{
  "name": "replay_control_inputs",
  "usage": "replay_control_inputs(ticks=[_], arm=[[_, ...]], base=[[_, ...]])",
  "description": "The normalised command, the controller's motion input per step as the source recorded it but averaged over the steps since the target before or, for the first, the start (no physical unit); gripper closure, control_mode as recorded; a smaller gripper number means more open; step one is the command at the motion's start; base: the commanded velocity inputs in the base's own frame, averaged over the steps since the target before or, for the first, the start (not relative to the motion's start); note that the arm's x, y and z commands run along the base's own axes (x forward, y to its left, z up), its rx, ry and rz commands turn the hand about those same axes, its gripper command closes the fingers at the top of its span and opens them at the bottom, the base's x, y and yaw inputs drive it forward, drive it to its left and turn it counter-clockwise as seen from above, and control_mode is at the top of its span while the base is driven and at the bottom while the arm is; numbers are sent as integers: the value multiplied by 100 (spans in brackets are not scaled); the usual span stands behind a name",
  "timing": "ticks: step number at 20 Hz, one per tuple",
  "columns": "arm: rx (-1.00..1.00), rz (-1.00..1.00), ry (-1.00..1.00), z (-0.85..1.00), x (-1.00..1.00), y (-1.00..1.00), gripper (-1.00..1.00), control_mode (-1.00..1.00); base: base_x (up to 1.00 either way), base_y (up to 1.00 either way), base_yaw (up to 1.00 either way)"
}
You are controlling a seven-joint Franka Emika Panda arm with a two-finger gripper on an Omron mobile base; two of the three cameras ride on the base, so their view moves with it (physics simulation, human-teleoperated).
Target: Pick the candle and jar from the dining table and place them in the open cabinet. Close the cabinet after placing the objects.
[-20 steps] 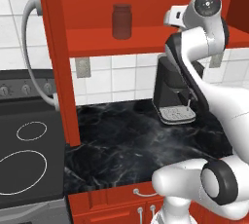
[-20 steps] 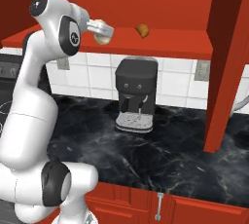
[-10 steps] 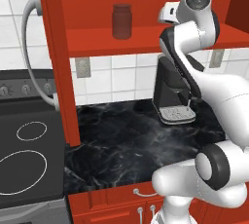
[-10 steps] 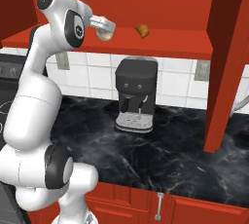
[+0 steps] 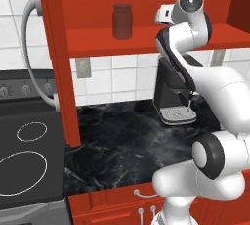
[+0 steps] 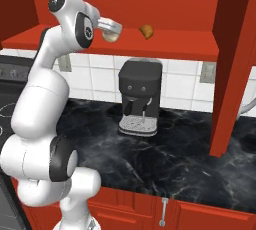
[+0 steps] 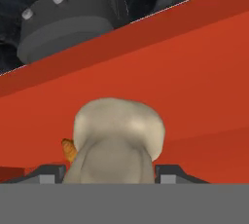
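We are gripping the candle (image 7: 116, 135).
Our claw (image 6: 110, 30) is pinching it between partly spread fingers above the cabinet (image 6: 165, 39) shelf.

the red cabinet (image 5: 146, 43) floor carries the jar (image 5: 122, 21) and a croissant (image 6: 146, 31), well apart.

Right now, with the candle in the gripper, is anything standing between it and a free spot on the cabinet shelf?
Nothing visible blocks it. The candle sits in the gripper just over the cabinet shelf's front edge. The jar and a croissant stand off to either side.
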Motion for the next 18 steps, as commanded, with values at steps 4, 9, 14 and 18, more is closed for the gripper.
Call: replay_control_inputs(ticks=[4,9,14,18], arm=[[0,3,3,-5,41,0,100,-100],[0,3,5,-7,40,0,100,-100],[0,2,10,-4,41,2,100,-100],[0,2,8,0,42,0,100,-100]], base=[[0,0,0],[0,0,0],[0,0,0],[0,0,0]])
